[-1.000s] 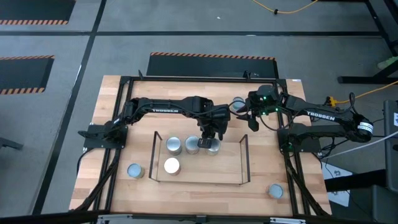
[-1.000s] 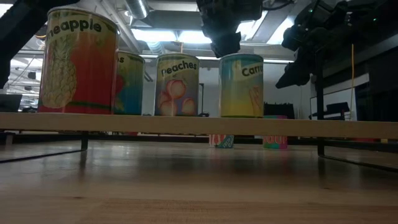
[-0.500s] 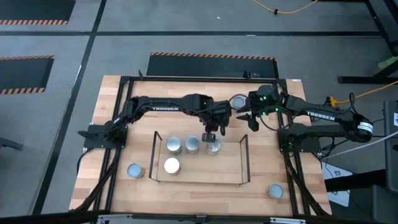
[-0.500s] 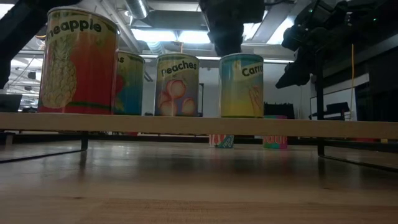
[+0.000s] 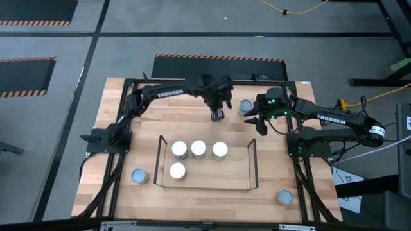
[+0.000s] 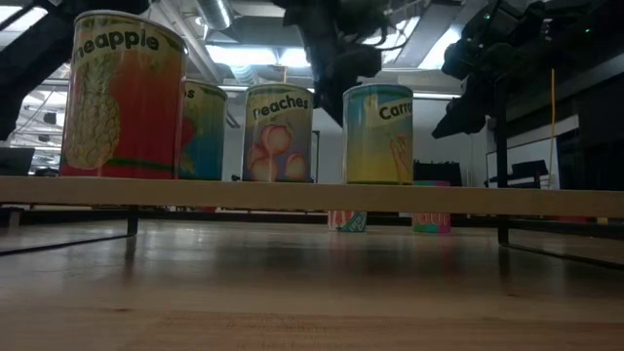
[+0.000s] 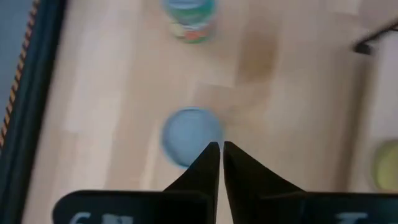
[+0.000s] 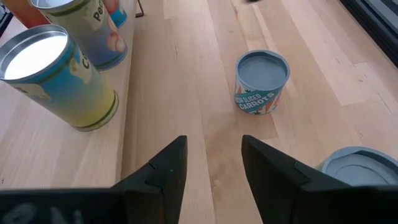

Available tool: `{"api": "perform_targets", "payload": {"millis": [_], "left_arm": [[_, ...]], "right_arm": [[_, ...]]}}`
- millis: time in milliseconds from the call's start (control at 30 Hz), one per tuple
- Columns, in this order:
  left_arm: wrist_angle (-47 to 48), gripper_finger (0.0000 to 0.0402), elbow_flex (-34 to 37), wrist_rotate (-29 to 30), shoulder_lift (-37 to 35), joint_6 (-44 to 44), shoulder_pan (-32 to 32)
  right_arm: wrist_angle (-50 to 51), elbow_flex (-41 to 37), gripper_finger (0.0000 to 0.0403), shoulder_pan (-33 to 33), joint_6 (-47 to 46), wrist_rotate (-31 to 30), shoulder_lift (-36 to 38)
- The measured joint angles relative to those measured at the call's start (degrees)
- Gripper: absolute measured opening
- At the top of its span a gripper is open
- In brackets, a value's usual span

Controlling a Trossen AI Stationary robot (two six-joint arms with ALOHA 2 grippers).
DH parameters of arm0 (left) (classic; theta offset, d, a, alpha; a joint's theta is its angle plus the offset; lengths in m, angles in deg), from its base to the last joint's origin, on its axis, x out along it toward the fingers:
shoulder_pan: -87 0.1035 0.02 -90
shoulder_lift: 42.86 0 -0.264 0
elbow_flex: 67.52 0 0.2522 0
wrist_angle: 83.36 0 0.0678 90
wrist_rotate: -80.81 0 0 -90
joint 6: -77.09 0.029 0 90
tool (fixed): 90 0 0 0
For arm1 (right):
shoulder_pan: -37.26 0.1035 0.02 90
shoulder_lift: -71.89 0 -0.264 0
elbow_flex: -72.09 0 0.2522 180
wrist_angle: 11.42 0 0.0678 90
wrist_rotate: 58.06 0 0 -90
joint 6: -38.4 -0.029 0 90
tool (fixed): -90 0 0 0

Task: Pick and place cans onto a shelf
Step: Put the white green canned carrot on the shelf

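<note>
Four cans stand upright on the shelf [image 5: 212, 178]: three in a far row [image 5: 179, 149] [image 5: 198, 149] [image 5: 219, 150] and one nearer [image 5: 176, 171]. In the low view they show as pineapple [image 6: 122, 97], peaches [image 6: 278, 132] and carrots [image 6: 378, 132] tins on the board [image 6: 312, 195]. My left gripper [image 5: 217, 114] is shut and empty, raised beyond the shelf's far side, above a pale-blue-topped can [image 7: 186, 134]. My right gripper [image 5: 260, 122] is open and empty, hovering by the shelf's far right end. A sliced-carrots can [image 8: 261, 81] stands on the table ahead of it.
Loose cans stand on the table at the near left [image 5: 139, 176], near right [image 5: 284, 196] and far side [image 5: 245, 106]. Another can [image 7: 189, 18] stands farther off in the left wrist view. The shelf's black wire end frames [image 5: 252, 163] rise at both ends.
My left gripper has drawn away from the rightmost can of the shelf's far row, going level toward the table's far edge. That can stays upright on the shelf. My right gripper has kept still.
</note>
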Motion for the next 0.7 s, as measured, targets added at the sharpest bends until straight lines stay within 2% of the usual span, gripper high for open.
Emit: {"api": "perform_targets", "payload": {"millis": [167,500,700], "left_arm": [[-1.82,0.0017,0.0,-0.53,-0.07,-0.35,3.57],[-3.07,0.0113,-0.11,-1.11,2.19,0.81,5.6],[-3.16,0.0123,-0.07,-1.0,6.32,0.81,5.55]], "right_arm": [[0.0,0.0,0.0158,0.01,0.1,-0.02,0.0],[-0.11,0.0,0.0158,0.0,0.14,-0.02,0.0],[-0.27,0.0,0.0158,0.01,0.14,-0.02,0.0]]}}
